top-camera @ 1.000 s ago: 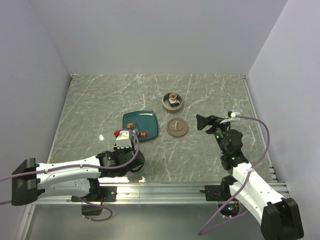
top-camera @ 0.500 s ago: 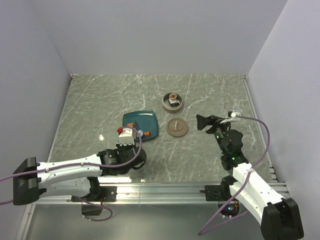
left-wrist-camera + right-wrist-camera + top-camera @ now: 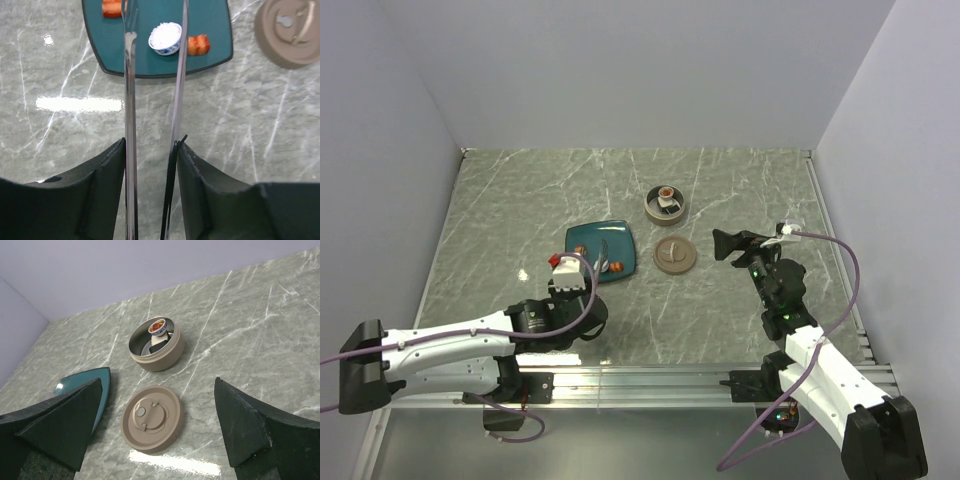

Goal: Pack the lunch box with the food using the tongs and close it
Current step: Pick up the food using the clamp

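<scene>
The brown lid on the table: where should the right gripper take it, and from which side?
The lid lies flat on the table, so its low rim leaves little to grip sideways. Probably take the small raised piece at its centre, from straight above.

Teal plate, tan lid, tan tin, grey tongs — grey-green table veined white; orange-red food.
</scene>
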Available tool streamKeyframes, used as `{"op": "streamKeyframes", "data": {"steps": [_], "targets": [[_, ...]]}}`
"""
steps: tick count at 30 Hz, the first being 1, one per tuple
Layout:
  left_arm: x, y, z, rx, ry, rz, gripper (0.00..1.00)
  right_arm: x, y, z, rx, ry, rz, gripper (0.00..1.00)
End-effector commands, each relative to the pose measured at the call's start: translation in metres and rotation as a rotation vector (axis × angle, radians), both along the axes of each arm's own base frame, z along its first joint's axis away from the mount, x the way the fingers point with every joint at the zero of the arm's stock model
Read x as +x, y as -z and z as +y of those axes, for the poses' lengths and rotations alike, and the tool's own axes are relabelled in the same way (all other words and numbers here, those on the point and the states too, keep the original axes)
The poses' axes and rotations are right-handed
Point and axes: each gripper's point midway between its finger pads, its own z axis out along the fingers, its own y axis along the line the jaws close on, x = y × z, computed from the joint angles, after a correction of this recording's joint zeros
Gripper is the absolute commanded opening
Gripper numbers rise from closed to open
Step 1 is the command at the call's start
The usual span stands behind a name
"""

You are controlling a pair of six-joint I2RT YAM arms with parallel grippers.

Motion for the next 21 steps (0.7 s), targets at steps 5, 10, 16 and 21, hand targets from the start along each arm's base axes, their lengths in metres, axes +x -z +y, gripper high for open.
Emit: {"op": "streamKeyframes", "data": {"steps": [5, 10, 16, 21], "targets": [[0.002, -0.014, -0.007, -0.021, 0.008, -0.037, 0.51, 0.0, -0.004, -0.001, 0.007, 0.0, -0.018, 1.0], [-0.003, -0.004, -0.007, 0.004, 0.014, 0.003, 0.51, -0.001, -0.003, -0.001, 0.008, 0.001, -0.016, 1.0], [-0.008, 0.006, -0.013, 0.019, 0.049, 0.043, 0.51, -0.001, -0.004, -0.002, 0.009, 0.001, -0.019, 1.0], [-0.014, 0.013, -0.016, 0.037, 0.075, 0.084, 0.5, -0.002, -0.004, -0.001, 0.011, 0.001, -0.019, 1.0]]}}
